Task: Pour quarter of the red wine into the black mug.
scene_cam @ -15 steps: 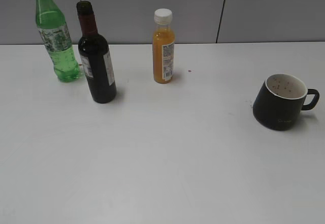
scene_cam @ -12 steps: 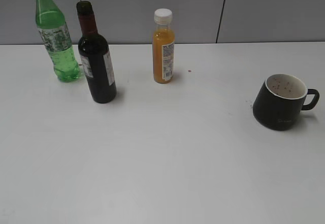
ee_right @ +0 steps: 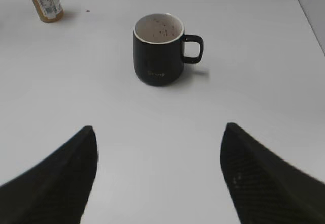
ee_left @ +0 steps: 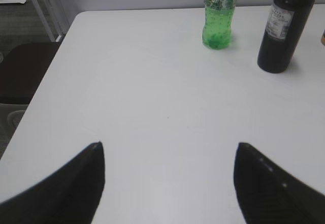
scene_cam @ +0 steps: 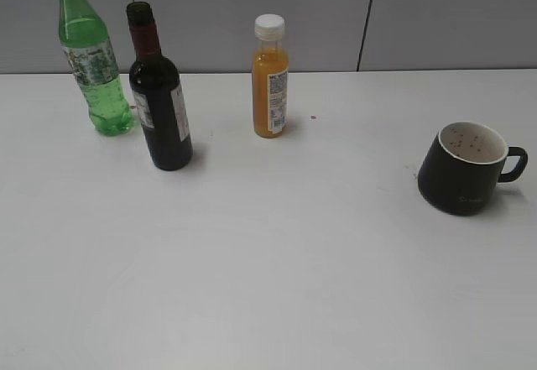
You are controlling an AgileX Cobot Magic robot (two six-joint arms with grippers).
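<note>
The red wine bottle (scene_cam: 161,101), dark glass with a maroon foil neck and white label, stands upright at the back left of the white table; it also shows at the top right of the left wrist view (ee_left: 284,26). The black mug (scene_cam: 466,169), white speckled inside, stands upright at the right with its handle pointing right; the right wrist view shows it ahead (ee_right: 158,49). My left gripper (ee_left: 168,145) is open and empty, well short of the wine bottle. My right gripper (ee_right: 160,127) is open and empty, short of the mug. Neither gripper shows in the exterior view.
A green plastic soda bottle (scene_cam: 91,55) stands left of and behind the wine bottle. A small orange juice bottle (scene_cam: 270,76) with a white cap stands at the back middle. The table's left edge (ee_left: 45,71) and a dark chair show in the left wrist view.
</note>
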